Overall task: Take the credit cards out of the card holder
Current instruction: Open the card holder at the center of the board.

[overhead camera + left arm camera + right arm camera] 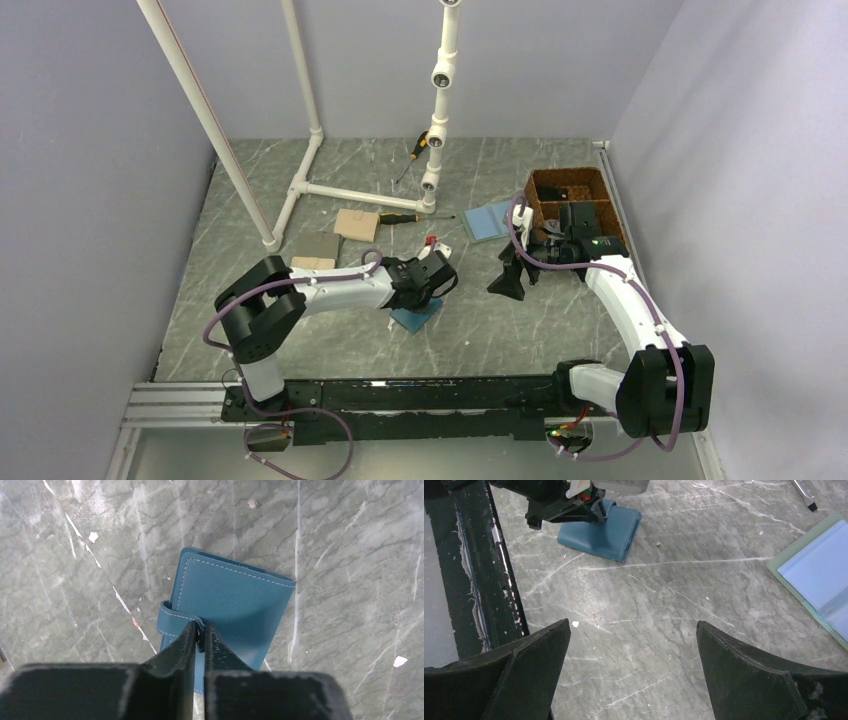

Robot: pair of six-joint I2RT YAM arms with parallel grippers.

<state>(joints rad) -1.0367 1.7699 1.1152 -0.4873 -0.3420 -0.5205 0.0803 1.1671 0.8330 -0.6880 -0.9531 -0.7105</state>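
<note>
The card holder, a dark teal-blue bifold, lies folded shut on the grey table with a strap across one edge. It shows below the left arm in the top view and at the upper left of the right wrist view. My left gripper is shut on the end of its closure strap. My right gripper is open and empty, hovering over bare table right of the holder; in the top view it is right of centre. No credit cards show.
A paler blue-grey folder lies at the back right, also in the right wrist view. A brown box stands at the far right. Tan blocks, two screwdrivers and a white pipe frame are at the back.
</note>
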